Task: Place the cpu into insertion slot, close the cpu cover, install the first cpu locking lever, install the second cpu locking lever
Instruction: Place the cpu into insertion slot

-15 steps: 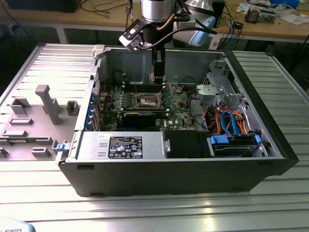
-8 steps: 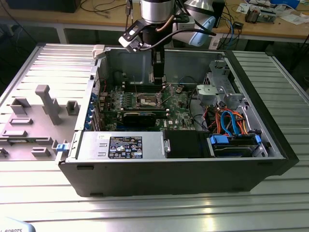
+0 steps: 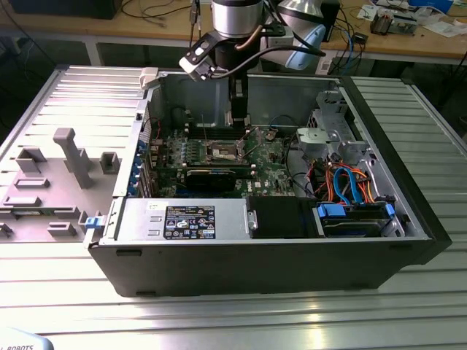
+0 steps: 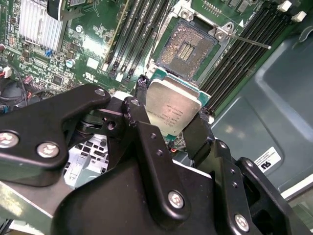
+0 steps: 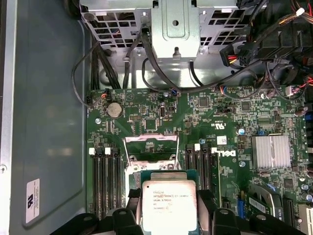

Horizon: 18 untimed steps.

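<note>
My gripper [image 4: 172,105] is shut on the cpu [image 4: 173,110], a small square chip with a silver-grey top, its black fingers [image 4: 142,93] pressing two opposite edges. The chip hangs tilted just short of the insertion slot [image 4: 188,49], which lies open with a dark centre on the green board. A thin locking lever [image 4: 249,41] sticks out beside the slot. In the first wrist view the cpu [image 5: 168,205] sits between the gripper [image 5: 168,200] fingers, partly covering the slot [image 5: 146,169], with the cpu cover [image 5: 151,138] raised behind it. In the exterior view the gripper [image 3: 237,124] reaches into the case above the slot [image 3: 221,152].
Black memory slots [image 5: 105,181] flank the socket on both sides. A finned heatsink [image 5: 270,152], a black graphics card [image 3: 210,176], a metal drive cage [image 3: 332,131] and blue and orange cables [image 3: 350,182] crowd the case. A grey fixture tray [image 3: 58,175] lies outside it.
</note>
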Each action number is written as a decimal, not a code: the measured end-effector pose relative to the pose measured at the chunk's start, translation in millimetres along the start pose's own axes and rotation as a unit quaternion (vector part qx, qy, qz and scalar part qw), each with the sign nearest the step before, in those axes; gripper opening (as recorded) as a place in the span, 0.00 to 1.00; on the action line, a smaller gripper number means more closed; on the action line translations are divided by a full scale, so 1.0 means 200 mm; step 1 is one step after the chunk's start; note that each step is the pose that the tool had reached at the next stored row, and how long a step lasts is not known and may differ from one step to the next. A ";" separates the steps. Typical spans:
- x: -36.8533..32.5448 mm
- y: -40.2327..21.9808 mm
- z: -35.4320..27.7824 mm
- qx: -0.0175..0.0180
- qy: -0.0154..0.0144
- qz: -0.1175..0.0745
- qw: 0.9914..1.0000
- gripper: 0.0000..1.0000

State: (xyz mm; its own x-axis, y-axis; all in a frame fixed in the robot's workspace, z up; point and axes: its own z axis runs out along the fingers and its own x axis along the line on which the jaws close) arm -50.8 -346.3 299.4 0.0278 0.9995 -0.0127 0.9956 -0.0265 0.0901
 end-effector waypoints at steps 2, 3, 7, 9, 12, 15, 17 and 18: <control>0.000 -0.001 0.006 0.000 0.000 0.000 1.000 0.54; 0.000 -0.001 0.009 0.000 0.000 0.000 1.000 0.54; 0.000 -0.004 0.022 0.000 0.000 0.000 1.000 0.54; 0.000 -0.008 0.038 0.000 -0.001 0.000 1.000 0.54; 0.000 -0.019 0.055 0.000 -0.001 0.000 1.000 0.54; 0.000 -0.033 0.067 0.000 0.000 -0.003 1.000 0.54; 0.000 -0.040 0.074 0.000 0.000 -0.004 1.000 0.54; 0.000 -0.040 0.076 0.000 0.000 -0.005 1.000 0.54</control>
State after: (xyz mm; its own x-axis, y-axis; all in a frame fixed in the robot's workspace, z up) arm -57.4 -346.3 283.4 0.0181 0.9997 -0.0138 0.9958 -0.0168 0.0902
